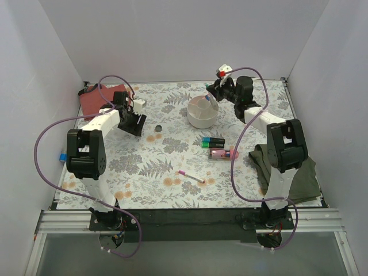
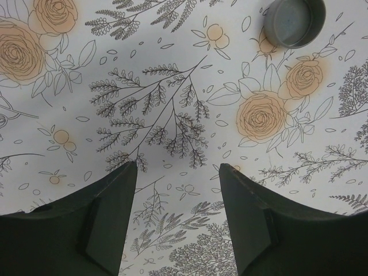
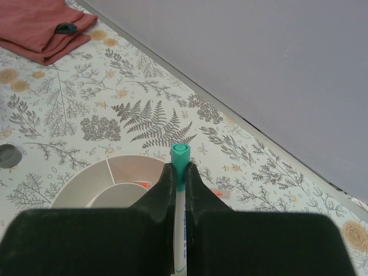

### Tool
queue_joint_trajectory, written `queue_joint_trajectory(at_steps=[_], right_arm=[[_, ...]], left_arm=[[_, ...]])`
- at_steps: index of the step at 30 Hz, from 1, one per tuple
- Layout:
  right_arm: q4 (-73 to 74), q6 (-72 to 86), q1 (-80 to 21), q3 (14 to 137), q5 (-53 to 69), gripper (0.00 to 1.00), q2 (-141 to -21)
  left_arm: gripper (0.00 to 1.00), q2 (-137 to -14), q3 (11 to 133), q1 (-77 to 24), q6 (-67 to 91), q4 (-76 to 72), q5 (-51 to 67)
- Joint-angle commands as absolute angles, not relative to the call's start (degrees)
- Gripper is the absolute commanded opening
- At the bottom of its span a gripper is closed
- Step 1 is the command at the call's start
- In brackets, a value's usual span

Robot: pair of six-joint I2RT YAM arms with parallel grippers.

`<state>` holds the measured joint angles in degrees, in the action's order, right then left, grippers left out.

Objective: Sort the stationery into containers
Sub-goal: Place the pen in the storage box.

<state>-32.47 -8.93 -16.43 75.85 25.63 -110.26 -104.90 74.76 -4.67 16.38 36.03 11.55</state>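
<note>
My right gripper (image 1: 213,95) (image 3: 179,171) is shut on a thin white pen with a teal cap (image 3: 180,153) and holds it over the far rim of the round white tub with dividers (image 1: 202,112) (image 3: 98,183). My left gripper (image 1: 137,122) (image 2: 178,171) is open and empty, low over the mat. A small dark cylinder (image 1: 158,128) (image 2: 294,22) stands just to its right. The red pouch (image 1: 102,98) (image 3: 40,29) lies at the back left. Two black highlighters (image 1: 213,141), a pink tube (image 1: 223,153) and a pink-capped pen (image 1: 191,176) lie on the mat in front of the tub.
A dark green cloth (image 1: 287,167) lies at the right edge beside the right arm. A small blue item (image 1: 62,156) sits off the mat at the left edge. White walls close in the back and sides.
</note>
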Motion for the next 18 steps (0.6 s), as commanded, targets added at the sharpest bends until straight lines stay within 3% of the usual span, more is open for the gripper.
queue_joint_trajectory(at_steps=[1,3,4,6,9,13,18], right_arm=[[-36.7,-8.0,-16.1,79.1,24.5,0.06,-110.7],[-36.1,-8.0,-16.2,78.7,24.4,0.2,-110.5],[-35.5,-8.0,-16.1,78.7,24.4,0.31,-110.3],[-34.0,-8.3,-16.1,78.7,24.2,0.43,-109.8],[-31.2,-8.9,-16.2,78.9,23.9,0.48,-107.5],[-25.9,-10.8,-16.1,79.0,25.5,0.48,-103.8],[-8.4,-20.2,-17.9,78.6,40.1,0.48,-97.8]], left_arm=[[0.59,-104.5,76.2,-4.7,16.6,37.3,10.5],[0.59,-104.4,76.0,-4.7,16.5,36.8,10.4],[0.59,-104.5,75.9,-4.7,16.5,36.7,10.4],[0.59,-104.5,75.9,-4.7,16.8,36.3,10.6],[0.59,-104.2,75.4,-4.7,17.1,35.3,11.1],[0.59,-103.2,73.9,-4.7,17.0,33.3,11.6],[0.59,-100.4,70.8,-4.7,15.8,30.0,12.3]])
